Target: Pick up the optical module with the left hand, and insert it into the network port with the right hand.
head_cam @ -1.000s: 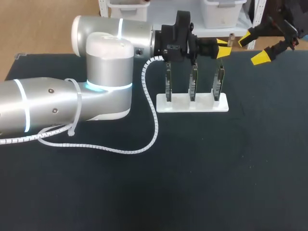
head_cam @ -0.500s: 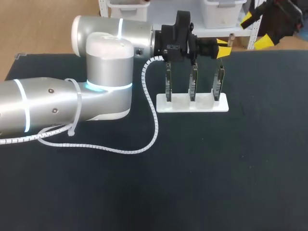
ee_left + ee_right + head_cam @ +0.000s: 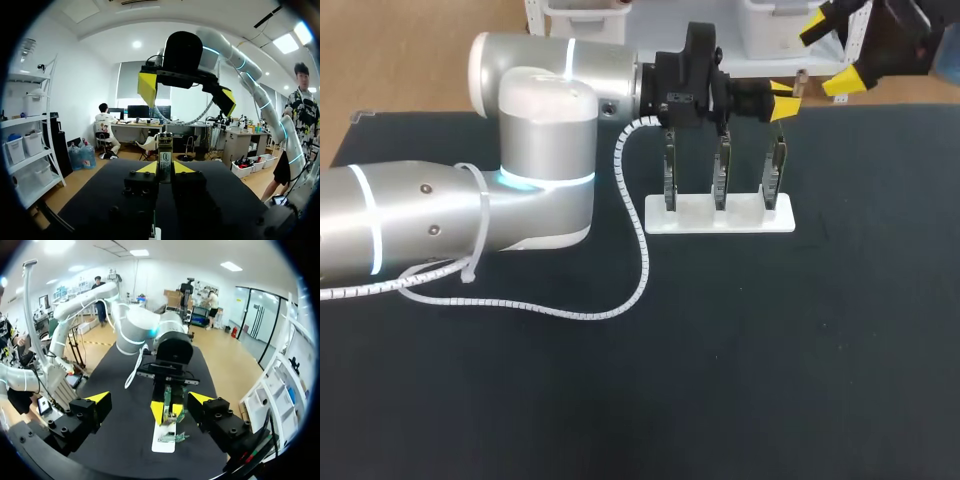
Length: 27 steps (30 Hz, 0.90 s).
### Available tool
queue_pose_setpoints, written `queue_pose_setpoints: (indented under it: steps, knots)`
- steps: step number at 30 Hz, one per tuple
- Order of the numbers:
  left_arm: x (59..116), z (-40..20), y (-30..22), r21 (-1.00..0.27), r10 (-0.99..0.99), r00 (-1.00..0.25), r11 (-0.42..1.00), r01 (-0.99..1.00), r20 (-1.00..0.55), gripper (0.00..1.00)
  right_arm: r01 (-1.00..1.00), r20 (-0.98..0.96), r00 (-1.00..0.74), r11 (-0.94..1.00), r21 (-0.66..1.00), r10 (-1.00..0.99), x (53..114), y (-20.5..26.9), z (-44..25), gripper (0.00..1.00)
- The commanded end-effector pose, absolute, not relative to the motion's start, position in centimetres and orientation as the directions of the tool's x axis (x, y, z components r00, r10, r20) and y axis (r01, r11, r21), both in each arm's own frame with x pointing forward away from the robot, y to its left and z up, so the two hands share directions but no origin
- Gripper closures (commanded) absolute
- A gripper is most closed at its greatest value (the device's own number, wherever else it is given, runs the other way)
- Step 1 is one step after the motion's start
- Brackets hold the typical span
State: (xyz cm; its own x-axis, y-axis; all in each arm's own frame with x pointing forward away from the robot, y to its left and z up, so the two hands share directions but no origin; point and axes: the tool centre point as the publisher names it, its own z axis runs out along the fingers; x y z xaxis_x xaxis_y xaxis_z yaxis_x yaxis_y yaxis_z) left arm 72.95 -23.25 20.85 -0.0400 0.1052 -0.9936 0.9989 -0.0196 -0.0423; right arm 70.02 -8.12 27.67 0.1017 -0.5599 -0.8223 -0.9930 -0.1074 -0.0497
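Claw on my left arm (image 3: 782,98) sits in the upper middle of the head view, pinched narrow on the optical module (image 3: 165,156). In the left wrist view both yellow tips press the module's sides, and it stands upright between them. This claw hangs just above the right-hand end of the white stand (image 3: 720,222). The stand carries three circuit boards (image 3: 721,172) upright in a row on the dark tabletop (image 3: 770,350). My right claw (image 3: 828,52) is in the upper right corner of the head view, spread wide with nothing between its fingers. It faces the left claw across a gap. A white spiral-wrapped cable (image 3: 642,255) loops from the left arm onto the tabletop, left of the stand.
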Motion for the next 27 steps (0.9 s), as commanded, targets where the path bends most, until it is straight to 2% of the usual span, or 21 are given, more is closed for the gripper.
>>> queue_pose_setpoints:
  steps: [1,8,27]
  knots:
    - [72.9,20.8,-23.2,-0.04,0.103,-0.038,-0.017,0.999,-0.994,1.0,-0.993,-0.873,0.111,-0.096,-0.074,-0.474,69.9,-9.1,27.1,0.0]
    - [72.9,20.8,-23.2,-0.04,0.103,-0.038,-0.017,0.999,-0.994,1.0,-0.994,-0.928,0.105,-0.058,-0.091,-0.357,68.9,-9.8,27.2,0.0]
    - [72.9,20.8,-23.2,-0.04,0.103,-0.038,-0.017,0.999,-0.994,1.0,-0.992,-0.918,0.081,-0.116,-0.038,-0.388,68.5,-8.3,27.9,0.0]
